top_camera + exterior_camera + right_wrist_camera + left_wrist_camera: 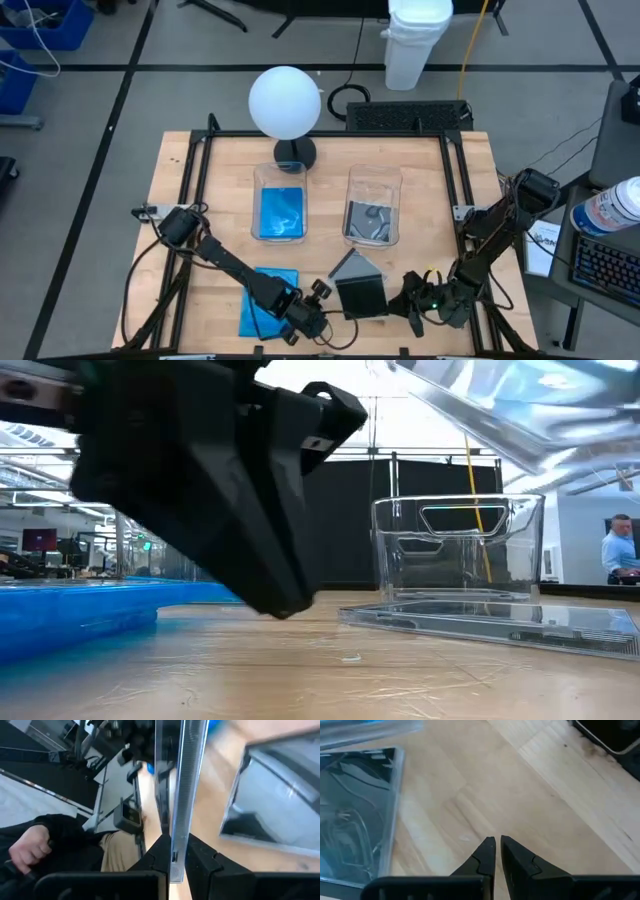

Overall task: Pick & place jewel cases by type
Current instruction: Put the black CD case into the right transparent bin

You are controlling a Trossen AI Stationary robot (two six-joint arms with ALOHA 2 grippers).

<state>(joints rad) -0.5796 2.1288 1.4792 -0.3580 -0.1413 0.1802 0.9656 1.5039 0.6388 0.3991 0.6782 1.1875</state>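
My right gripper [398,300] near the table's front edge is shut on a clear/grey jewel case [360,297], which shows tilted at the top of the low view [500,410]. A second clear case [355,265] lies flat on the table just beyond it. A blue case [266,302] lies flat at the front left. My left gripper [497,844] hovers between the blue case and the held case, fingers shut with nothing between them. The far tubs hold blue cases [279,212] and grey cases [371,222]. My right gripper pinches one edge of the clear jewel case [176,851] between its two fingers. The fingers come nearly level from the table's right side. The case reaches away from the fingers, lifted clear of the table and tilted.
A white globe lamp [285,102] stands behind the tubs. A black frame [200,170] runs round the tabletop. A person [620,555] stands in the room beyond the table, and a hand [25,847] shows in the right wrist view. Bare wood lies at the front right.
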